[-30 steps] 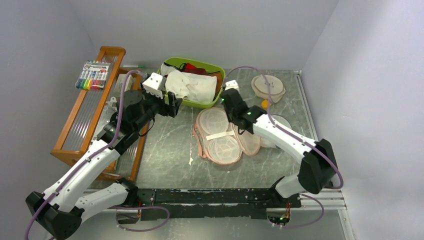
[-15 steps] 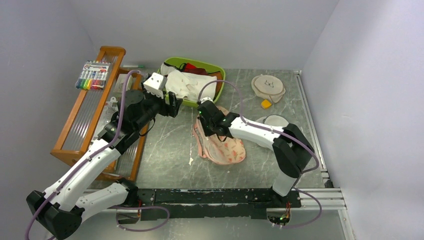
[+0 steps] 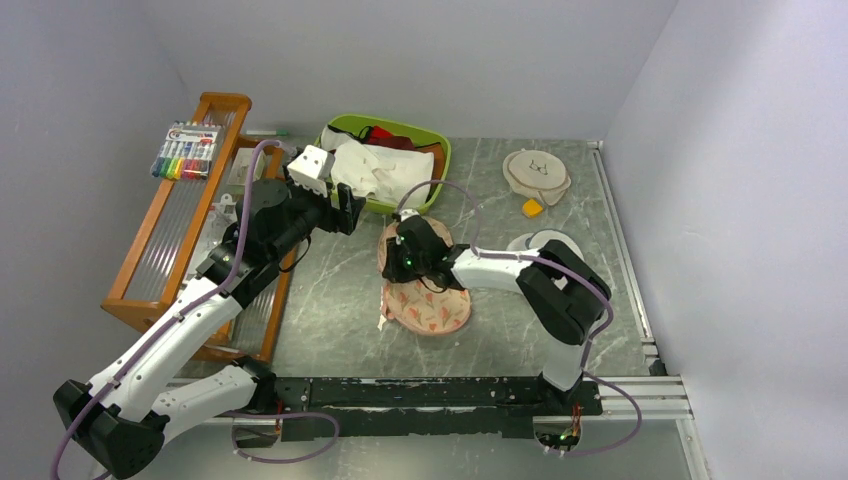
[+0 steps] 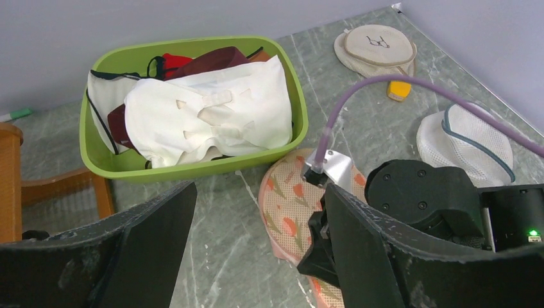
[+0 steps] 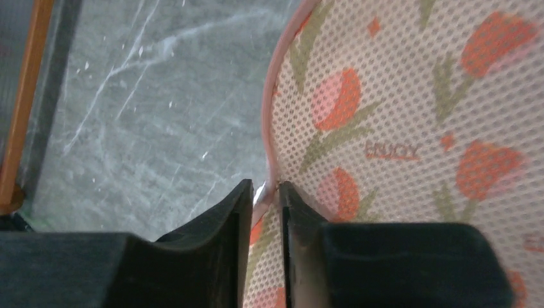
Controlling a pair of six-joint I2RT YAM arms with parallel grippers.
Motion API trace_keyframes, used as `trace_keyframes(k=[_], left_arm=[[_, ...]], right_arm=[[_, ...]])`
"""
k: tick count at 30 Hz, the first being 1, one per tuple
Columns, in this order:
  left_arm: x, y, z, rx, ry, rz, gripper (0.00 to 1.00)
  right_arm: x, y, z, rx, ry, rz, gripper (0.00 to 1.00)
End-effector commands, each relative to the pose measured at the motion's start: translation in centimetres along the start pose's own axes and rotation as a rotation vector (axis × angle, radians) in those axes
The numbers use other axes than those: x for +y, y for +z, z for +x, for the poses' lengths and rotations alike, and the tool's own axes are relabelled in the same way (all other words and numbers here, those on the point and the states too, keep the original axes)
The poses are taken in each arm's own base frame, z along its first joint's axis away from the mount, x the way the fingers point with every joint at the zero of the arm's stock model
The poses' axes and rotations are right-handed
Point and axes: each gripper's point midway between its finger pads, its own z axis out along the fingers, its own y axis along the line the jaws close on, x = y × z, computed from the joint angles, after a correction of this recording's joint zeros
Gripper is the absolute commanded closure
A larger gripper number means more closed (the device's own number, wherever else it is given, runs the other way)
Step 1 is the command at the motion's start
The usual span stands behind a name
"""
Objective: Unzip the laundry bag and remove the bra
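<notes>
Looks done: bra (image 4: 212,115) in green bin (image 4: 192,170); laundry bag (image 3: 430,305) folded shut. Right gripper (image 5: 266,189): near-closed round pink edging (image 5: 272,128), hold uncertain. Left gripper (image 4: 256,205): wide, empty.

Things counted, kind by kind
One laundry bag (image 3: 428,305), one green tub (image 4: 192,168), one bra (image 4: 212,119), one maroon garment (image 4: 215,59), one mesh bag (image 4: 463,138), one cream disc (image 3: 537,172), one marker pack (image 3: 186,151), one wooden rack (image 3: 150,250).
</notes>
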Motion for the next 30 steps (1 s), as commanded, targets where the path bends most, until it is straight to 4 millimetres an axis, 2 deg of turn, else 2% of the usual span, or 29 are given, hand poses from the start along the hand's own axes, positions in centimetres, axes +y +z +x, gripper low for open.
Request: trace_keyframes(k=[1, 4, 6, 10, 13, 16, 19, 22, 27, 30], left_arm=[[0.0, -0.3, -1.9, -0.041, -0.004, 0.005, 0.15], [-0.1, -0.2, -1.9, -0.038, -0.005, 0.009, 0.15], [-0.1, -0.1, -1.8, -0.036, -0.006, 0.012, 0.15], [0.0, 0.0, -1.6, -0.030, -0.004, 0.007, 0.15], [0.0, 0.2, -1.4, -0.023, -0.003, 0.004, 0.15], [0.1, 0.6, -0.9, -0.002, 0.001, 0.000, 0.15], [0.2, 0.8, -0.7, 0.012, 0.005, -0.005, 0.14], [0.2, 0.7, -0.8, 0.008, 0.007, -0.003, 0.13], [0.1, 0.8, -0.7, 0.009, 0.007, 0.002, 0.12], [0.3, 0.8, -0.7, 0.012, 0.012, -0.009, 0.12]], right_arm=[[2.0, -1.0, -1.1, -0.072, 0.064, -0.167, 0.69], [2.6, -3.2, -2.5, -0.118, 0.064, -0.302, 0.52], [2.6, -4.6, -3.3, -0.130, 0.049, -0.400, 0.48], [0.6, -7.2, -3.9, -0.160, 0.056, -0.528, 0.46], [-0.9, -9.4, -3.9, -0.207, 0.040, -0.590, 0.38], [-4.5, -10.4, -4.5, -0.248, 0.026, -0.494, 0.35], [-8.5, -11.2, -5.2, -0.247, -0.003, -0.339, 0.34], [-13.0, -12.8, -6.2, -0.263, -0.002, -0.164, 0.32], [-19.6, -18.1, -8.7, -0.374, 0.090, 0.194, 0.29], [-21.5, -22.2, -10.4, -0.457, 0.133, 0.399, 0.28]])
